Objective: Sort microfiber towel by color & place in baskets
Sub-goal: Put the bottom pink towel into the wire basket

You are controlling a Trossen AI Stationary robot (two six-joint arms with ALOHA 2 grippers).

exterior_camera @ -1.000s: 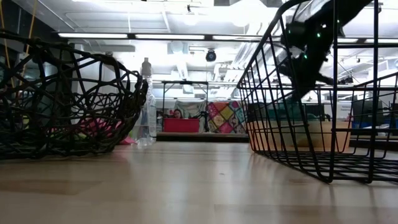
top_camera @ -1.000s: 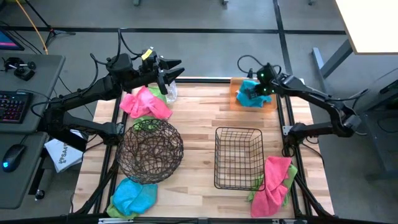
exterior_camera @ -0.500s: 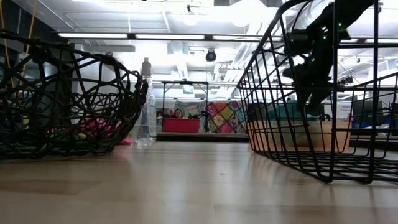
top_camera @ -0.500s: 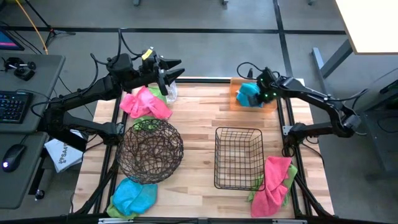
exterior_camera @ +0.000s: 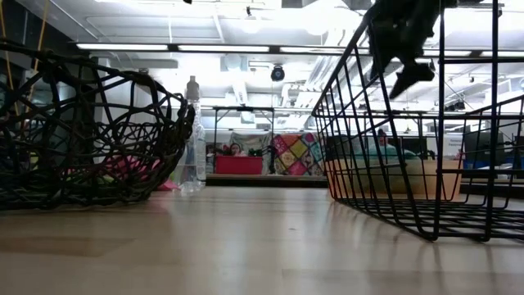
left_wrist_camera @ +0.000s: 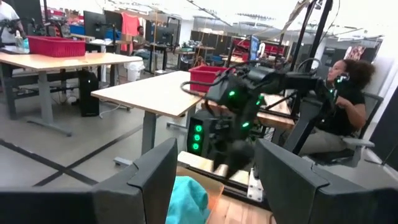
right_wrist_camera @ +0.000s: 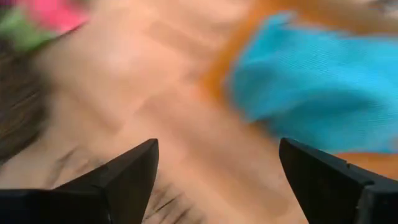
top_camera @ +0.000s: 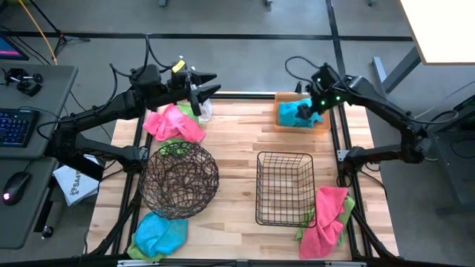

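Note:
A turquoise towel [top_camera: 292,113] lies bunched in the orange tray [top_camera: 281,99] at the table's far right. My right gripper [top_camera: 306,111] hangs open just above it, with nothing between its fingers [right_wrist_camera: 134,171]; the towel [right_wrist_camera: 311,93] shows beyond them. My left gripper [top_camera: 204,85] stands open above the far left corner, over the pile of pink and green towels [top_camera: 172,122]. The round wire bowl [top_camera: 178,180] and the square black basket [top_camera: 284,187] stand mid-table. Pink and green towels [top_camera: 326,215] lie at the near right, turquoise and green ones [top_camera: 158,235] at the near left.
A clear spray bottle [top_camera: 204,110] stands beside the far-left pile, under my left gripper. The black table frame runs along the edges. Bare wood [top_camera: 237,141] shows between the bowl and the basket. A person [left_wrist_camera: 342,93] sits in the room beyond the table.
My right gripper has opened and let go of the turquoise towel, which now lies in the orange tray. The gripper has then risen a little above the tray.

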